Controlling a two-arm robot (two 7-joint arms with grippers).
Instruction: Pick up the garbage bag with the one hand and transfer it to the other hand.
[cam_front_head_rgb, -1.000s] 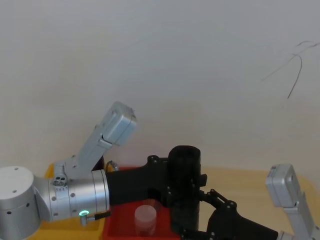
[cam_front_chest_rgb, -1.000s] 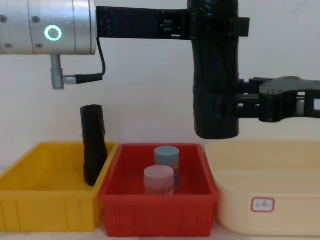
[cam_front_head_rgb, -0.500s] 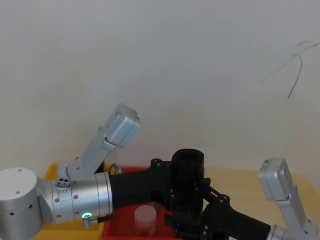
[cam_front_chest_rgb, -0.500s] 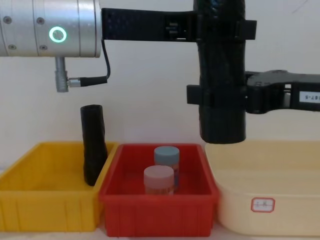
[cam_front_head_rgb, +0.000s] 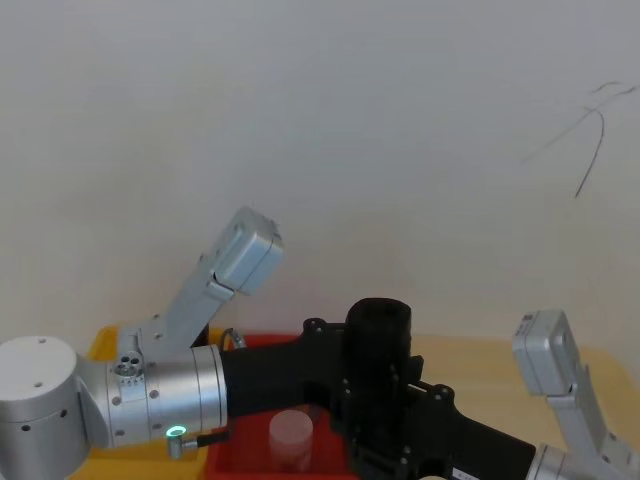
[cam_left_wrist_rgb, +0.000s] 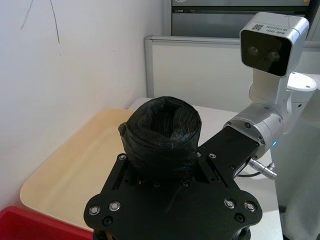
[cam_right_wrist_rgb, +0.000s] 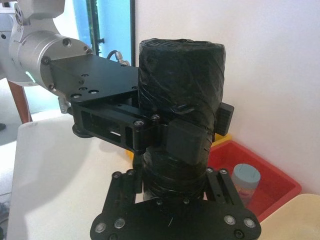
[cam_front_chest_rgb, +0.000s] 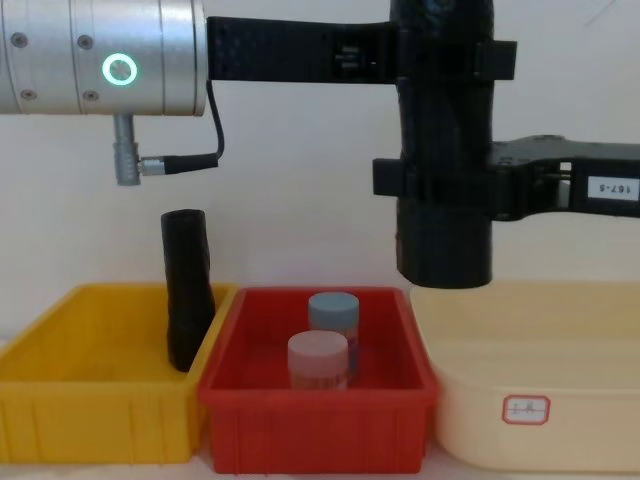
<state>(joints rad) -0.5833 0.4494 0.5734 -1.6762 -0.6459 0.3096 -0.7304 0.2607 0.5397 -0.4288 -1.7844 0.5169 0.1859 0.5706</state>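
Above near red bin (cam_front_chest_rgb: 315, 395), garbage bag (cam_front_chest_rgb: 445, 245) hangs upright. Right pincer (cam_front_chest_rgb: 390, 178) closing mid-roll; left pincer (cam_front_chest_rgb: 490, 60) clamped at its top. Judgement: confirm right grip firm, then open left slowly and withdraw level.

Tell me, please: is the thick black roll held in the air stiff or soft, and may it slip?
The garbage bag is probably stiff: it hangs upright with no sag below the right gripper. Its wrinkled film wrap may yield slightly or slip. Laid down, its round shape would likely roll.
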